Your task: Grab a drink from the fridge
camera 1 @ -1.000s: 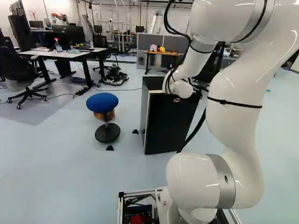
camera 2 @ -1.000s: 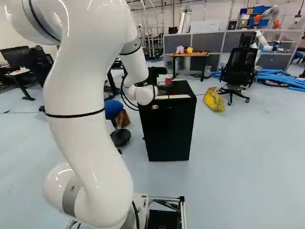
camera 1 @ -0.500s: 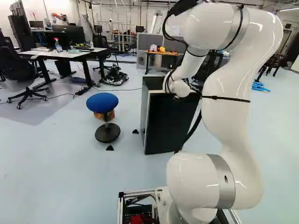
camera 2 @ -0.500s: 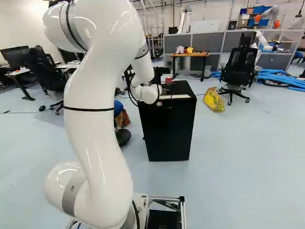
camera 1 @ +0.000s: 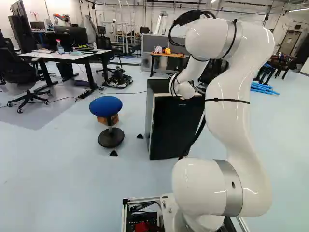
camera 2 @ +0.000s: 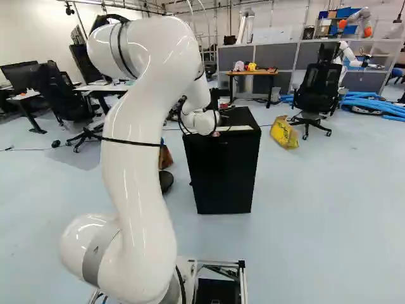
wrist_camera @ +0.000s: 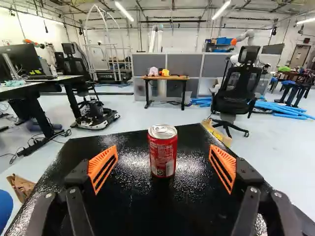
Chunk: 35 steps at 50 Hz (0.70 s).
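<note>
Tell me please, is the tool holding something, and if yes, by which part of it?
Nothing is held: the tool is open. The red can stands upright on the black fridge, with a gap between it and each orange pad.

Left base view: a blue stool (camera 1: 105,104) at nine o'clock. Right base view: an office chair (camera 2: 317,83) at two o'clock.

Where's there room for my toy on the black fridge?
The fridge top is bare past the red can, toward the far edge. Bare strips also flank the can, but that's crowded: the open end effector has a finger on each side.
</note>
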Available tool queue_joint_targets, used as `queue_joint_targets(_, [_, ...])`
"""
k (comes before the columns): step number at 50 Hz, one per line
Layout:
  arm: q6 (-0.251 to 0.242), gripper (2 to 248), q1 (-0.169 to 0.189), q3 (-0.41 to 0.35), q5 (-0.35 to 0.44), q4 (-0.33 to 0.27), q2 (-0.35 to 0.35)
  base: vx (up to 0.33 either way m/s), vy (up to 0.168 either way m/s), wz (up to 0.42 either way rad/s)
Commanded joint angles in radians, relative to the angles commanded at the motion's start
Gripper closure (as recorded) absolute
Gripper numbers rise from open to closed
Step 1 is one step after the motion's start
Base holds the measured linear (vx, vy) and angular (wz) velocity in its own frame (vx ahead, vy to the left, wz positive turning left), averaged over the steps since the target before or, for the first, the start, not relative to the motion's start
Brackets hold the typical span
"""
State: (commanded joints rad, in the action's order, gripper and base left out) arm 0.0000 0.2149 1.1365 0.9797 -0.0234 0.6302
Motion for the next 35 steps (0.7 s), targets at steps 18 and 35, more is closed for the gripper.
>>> queue_joint_targets(18, [0.000, 3, 0.008, 0.122, -0.009, 0.001, 0.089, 0.000, 0.000, 0.000])
queue_joint_targets(35, [0.000, 3, 0.004, 0.199, -0.040, 0.019, 0.144, 0.000, 0.000, 0.000])
